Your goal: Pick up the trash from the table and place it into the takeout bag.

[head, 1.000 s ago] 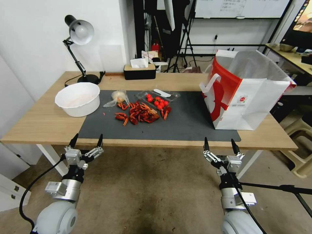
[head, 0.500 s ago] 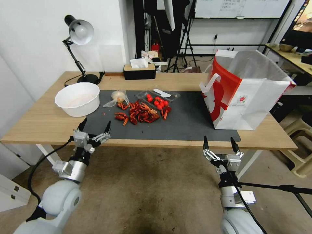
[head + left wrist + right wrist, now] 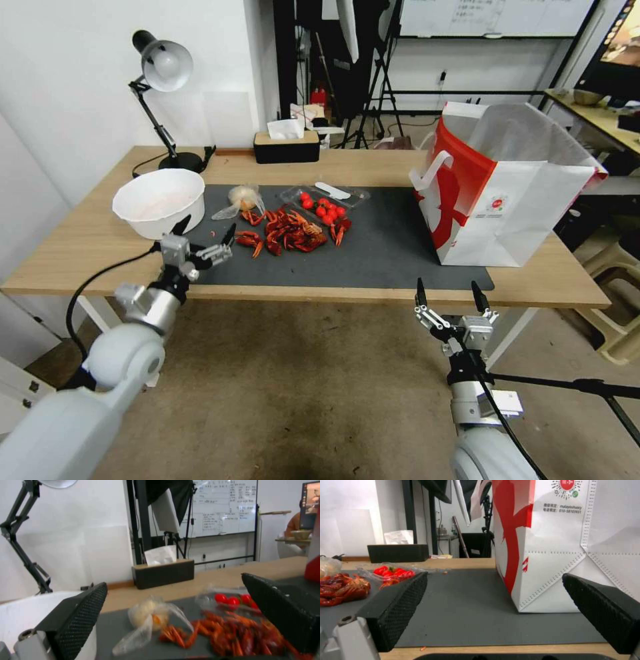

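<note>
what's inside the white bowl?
The white bowl looks empty apart from a faint pinkish film on its inner wall; its near rim hides part of the bottom. The open left gripper hovers beside it.

Even, bright indoor light on my table [image 3: 100,257]; shadows soft, faint beside takeout bag [image 3: 513,200]. Desk lamp [image 3: 163,67] unlit. Head view bends straight lines at edges, wide-lens curve. My left wrist view soft: crayfish shells [image 3: 240,637] smeared with blur. Right wrist view crisp on bag print, near fingers [image 3: 396,610] dark.
</note>
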`<state>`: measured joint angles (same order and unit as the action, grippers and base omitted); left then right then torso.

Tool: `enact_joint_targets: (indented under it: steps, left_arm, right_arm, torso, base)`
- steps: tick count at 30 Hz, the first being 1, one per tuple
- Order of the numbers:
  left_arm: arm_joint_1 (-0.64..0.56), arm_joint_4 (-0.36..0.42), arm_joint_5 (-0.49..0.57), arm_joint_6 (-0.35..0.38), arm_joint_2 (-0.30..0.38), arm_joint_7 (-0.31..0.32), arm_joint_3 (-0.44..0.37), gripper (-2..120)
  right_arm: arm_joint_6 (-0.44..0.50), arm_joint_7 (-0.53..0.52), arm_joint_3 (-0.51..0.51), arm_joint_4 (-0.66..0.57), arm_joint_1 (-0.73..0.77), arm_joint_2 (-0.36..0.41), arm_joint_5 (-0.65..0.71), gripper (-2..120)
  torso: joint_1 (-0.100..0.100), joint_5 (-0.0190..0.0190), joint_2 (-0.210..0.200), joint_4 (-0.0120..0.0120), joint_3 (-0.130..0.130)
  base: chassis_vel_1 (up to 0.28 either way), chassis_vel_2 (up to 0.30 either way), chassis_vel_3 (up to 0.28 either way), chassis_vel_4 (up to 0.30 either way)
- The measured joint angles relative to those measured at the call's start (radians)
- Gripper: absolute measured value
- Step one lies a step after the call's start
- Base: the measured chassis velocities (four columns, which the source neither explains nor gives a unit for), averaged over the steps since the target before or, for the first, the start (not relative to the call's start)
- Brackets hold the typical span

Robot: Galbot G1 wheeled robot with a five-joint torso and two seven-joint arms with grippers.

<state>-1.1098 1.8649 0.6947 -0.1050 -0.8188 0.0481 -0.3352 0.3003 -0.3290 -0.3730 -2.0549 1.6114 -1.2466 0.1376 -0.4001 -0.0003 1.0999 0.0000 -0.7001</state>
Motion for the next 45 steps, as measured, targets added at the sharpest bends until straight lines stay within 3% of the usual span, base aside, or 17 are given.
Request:
enact_joint_targets:
  steps: [3,8,12,15,21,24,34,40,43,45]
  left_arm:
    - [0.119,-0.044,0.077,0.045,0.038,-0.001,0.047,100]
    - [0.213,-0.075,0.154,0.094,0.069,-0.003,0.097,100]
    - [0.333,-0.126,0.226,0.136,0.095,-0.002,0.191,100]
    - [0.472,-0.190,0.286,0.182,0.107,-0.001,0.316,100]
    - [0.617,-0.281,0.330,0.244,0.094,-0.013,0.427,100]
    - [0.672,-0.324,0.337,0.267,0.085,-0.024,0.461,100]
    - [0.849,-0.439,0.371,0.455,0.058,-0.073,0.562,100]
    - [0.917,-0.507,0.357,0.506,0.035,-0.091,0.647,100]
    - [0.977,-0.570,0.326,0.592,0.004,-0.105,0.717,97]
    - [0.985,-0.583,0.315,0.600,-0.001,-0.109,0.726,95]
  right_arm:
    - [-0.001,-0.001,0.000,0.000,0.000,-0.002,-0.004,100]
    - [-0.002,-0.001,-0.001,0.000,0.000,-0.004,-0.007,100]
    - [-0.002,-0.001,-0.001,0.003,-0.001,-0.006,-0.008,100]
    - [-0.002,-0.001,-0.001,0.005,-0.002,-0.009,-0.009,100]
    - [-0.003,-0.002,-0.005,0.006,-0.003,-0.012,-0.010,100]
    - [-0.003,-0.003,-0.008,0.006,-0.003,-0.012,-0.010,100]
    - [-0.006,-0.005,-0.011,0.008,-0.012,-0.016,-0.010,100]
    - [-0.009,-0.007,-0.011,0.008,-0.016,-0.016,-0.009,100]
    - [-0.010,-0.009,-0.014,0.008,-0.015,-0.019,-0.008,100]
    - [-0.010,-0.009,-0.016,0.008,-0.015,-0.020,-0.008,100]
  torso:
    - [0.000,0.0000,0.000,0.0000,0.000]
    - [0.000,0.0003,0.000,0.0000,0.000]
    - [0.000,0.0003,0.000,-0.0001,0.000]
    - [0.000,0.0004,0.000,0.0000,0.000]
    - [0.000,0.0004,0.000,0.0000,0.000]
    - [0.000,0.0002,0.000,-0.0001,0.000]
    - [0.000,0.0004,0.000,0.0000,0.000]
    - [0.000,0.0002,0.000,0.0000,0.000]
    - [0.000,0.0003,0.000,-0.0002,0.000]
    - [0.000,0.0001,0.000,-0.0003,0.000]
  base:
    - [0.000,0.000,0.000,0.000]
    - [0.000,0.000,0.000,0.000]
    - [0.000,0.000,0.000,0.000]
    - [0.000,0.000,0.000,0.000]
    - [0.000,0.000,0.000,0.000]
    - [0.000,0.000,0.000,0.000]
    - [0.000,0.000,0.000,0.000]
    - [0.000,0.000,0.000,0.000]
    - [0.000,0.000,0.000,0.000]
    - [0.000,0.000,0.000,0.000]
